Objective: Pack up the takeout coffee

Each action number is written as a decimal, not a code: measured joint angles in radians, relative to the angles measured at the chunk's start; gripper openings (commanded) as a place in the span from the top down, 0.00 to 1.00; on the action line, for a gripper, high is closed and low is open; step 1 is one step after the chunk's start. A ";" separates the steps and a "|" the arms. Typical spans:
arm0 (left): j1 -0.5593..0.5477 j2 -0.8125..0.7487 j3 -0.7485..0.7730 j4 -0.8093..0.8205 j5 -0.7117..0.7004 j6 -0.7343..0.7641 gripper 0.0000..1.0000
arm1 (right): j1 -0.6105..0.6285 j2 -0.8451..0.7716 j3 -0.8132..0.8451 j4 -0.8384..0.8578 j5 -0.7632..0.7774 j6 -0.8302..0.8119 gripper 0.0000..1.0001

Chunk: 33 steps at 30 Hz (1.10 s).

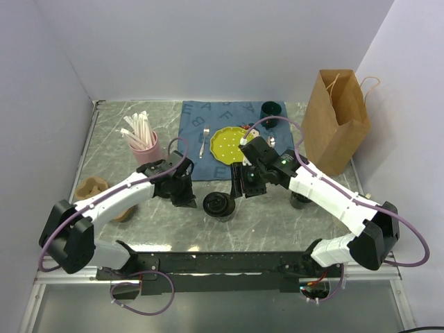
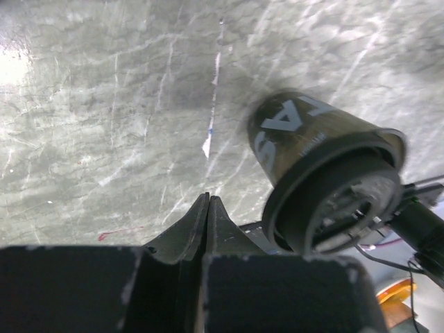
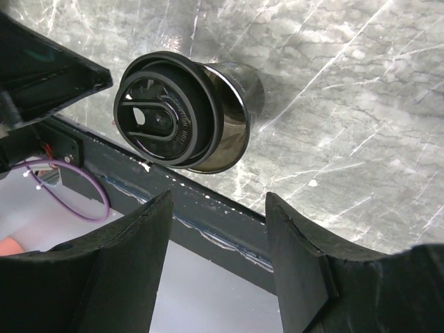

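Two grippers flank the takeout coffee near the middle of the desk's near edge. The left gripper has its fingers pressed tip to tip with nothing between them; the wrist view shows the cup just off to one side of them, not touching. The right gripper stands with its jaws spread wide and nothing in the gap, and the cup sits a little way ahead of its fingertips, apart from them.

The cup is upright on the marbled surface with its round black lid seated on top; white lettering shows on its dark wall in the left wrist view.

Farther back, a blue letter-printed mat lies toward the far edge, carrying a yellow plate and a fork. A dark green mug stands at the mat's far right corner. A pink cup of white straws stands left of the mat. A brown paper bag stands upright near the far right corner of the desk. A brown object lies by the left edge; what it is I cannot tell.
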 measured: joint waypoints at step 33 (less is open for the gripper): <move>-0.080 0.116 0.110 0.004 -0.013 -0.017 0.99 | -0.021 -0.013 -0.006 0.002 -0.002 -0.022 0.37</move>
